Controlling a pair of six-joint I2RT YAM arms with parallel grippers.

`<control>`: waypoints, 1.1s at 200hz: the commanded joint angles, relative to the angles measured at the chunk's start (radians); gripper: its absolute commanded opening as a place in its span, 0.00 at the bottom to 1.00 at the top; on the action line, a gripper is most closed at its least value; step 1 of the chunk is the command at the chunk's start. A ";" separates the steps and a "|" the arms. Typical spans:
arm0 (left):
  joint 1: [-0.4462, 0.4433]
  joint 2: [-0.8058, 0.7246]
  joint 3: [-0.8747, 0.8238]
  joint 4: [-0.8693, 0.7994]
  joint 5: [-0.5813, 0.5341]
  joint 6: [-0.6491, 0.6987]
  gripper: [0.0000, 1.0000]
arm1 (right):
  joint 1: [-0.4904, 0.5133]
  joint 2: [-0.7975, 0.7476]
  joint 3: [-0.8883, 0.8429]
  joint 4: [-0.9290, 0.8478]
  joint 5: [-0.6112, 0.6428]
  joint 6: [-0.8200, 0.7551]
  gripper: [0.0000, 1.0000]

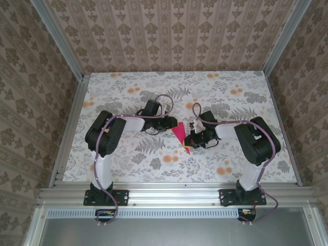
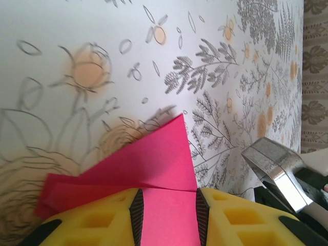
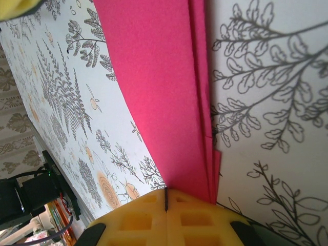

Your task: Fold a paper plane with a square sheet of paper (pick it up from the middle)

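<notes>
Creased pink paper (image 1: 180, 134), fingers (image 2: 92, 225) at both ends

1. Left of the pink paper (image 1: 180, 134), the left gripper (image 1: 171, 126) blocks the way, its fingers astride the paper.
2. Right of the paper, the right gripper (image 1: 191, 139) crowds its edge.
3. Beyond the paper, the table (image 1: 220, 87) lies open.
4. Nearer than the paper, there is open table up to the aluminium rail (image 1: 174, 186).
</notes>
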 commanded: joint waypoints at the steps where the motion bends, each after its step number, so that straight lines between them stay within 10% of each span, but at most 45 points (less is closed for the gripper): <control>1: 0.041 0.048 0.028 -0.064 -0.023 0.046 0.36 | 0.001 0.060 -0.063 -0.127 0.156 -0.012 0.02; 133: 0.114 -0.097 0.119 -0.221 -0.019 0.088 0.38 | 0.000 0.066 -0.031 -0.100 0.113 0.001 0.02; 220: -0.113 -0.232 -0.066 -0.155 -0.146 -0.040 0.26 | 0.001 0.078 -0.037 -0.057 0.099 0.020 0.03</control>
